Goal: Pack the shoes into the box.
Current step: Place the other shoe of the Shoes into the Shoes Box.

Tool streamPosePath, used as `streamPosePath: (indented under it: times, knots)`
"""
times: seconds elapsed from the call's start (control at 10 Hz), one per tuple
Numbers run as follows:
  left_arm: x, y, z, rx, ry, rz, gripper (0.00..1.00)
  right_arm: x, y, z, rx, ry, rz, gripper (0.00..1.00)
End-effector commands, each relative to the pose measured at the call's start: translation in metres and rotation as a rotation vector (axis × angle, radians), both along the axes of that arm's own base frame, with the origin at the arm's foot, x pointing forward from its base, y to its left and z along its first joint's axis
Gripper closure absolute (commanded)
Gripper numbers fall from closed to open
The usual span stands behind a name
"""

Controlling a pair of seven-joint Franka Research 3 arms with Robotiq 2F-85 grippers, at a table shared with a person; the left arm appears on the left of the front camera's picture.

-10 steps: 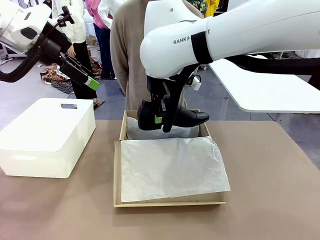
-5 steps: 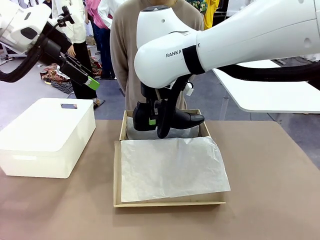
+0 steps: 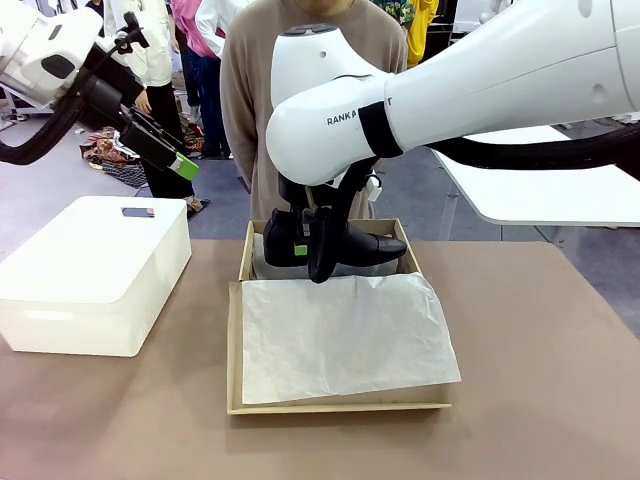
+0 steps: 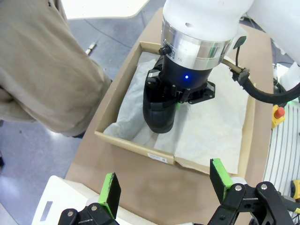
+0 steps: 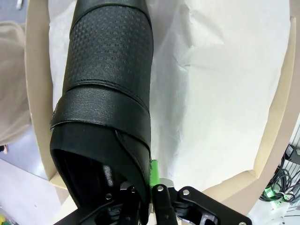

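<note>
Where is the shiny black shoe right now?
In the front view the shoe hangs at mid-table in the right gripper, low over the far half of the box, just in front of the person.

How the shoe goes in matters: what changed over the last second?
The right gripper, shut on the black dress shoe, moved down and slightly left, lowering it into the cardboard shoebox. The left gripper stayed open and raised; the white bin stayed put.

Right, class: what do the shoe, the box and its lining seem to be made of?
Shoe: black leather or a look-alike, embossed grain, slight sheen. Box: tan cardboard, matte, raw cut edges. Lining: thin white tissue paper, creased.
</note>
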State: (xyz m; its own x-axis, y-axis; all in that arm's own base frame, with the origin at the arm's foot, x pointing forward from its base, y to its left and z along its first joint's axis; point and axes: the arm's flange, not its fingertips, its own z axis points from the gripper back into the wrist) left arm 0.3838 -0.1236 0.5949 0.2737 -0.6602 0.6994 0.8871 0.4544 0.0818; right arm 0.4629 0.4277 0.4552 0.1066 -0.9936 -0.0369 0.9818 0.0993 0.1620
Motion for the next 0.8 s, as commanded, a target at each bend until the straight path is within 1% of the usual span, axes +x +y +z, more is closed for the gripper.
streamPosePath:
  times: [0.0,0.1,0.7]
  knots:
    - [0.001,0.001,0.0,-0.019,0.002,-0.012,0.0,-0.001,0.004,-0.003,0.02,-0.03,-0.04,1.0]
    - [0.001,0.001,0.0,-0.019,0.002,-0.012,0.0,-0.001,0.004,-0.007,0.022,-0.038,-0.039,1.0]
    - [0.001,0.001,0.0,-0.019,0.002,-0.012,0.0,-0.007,0.009,-0.035,0.023,-0.003,-0.03,1.0]
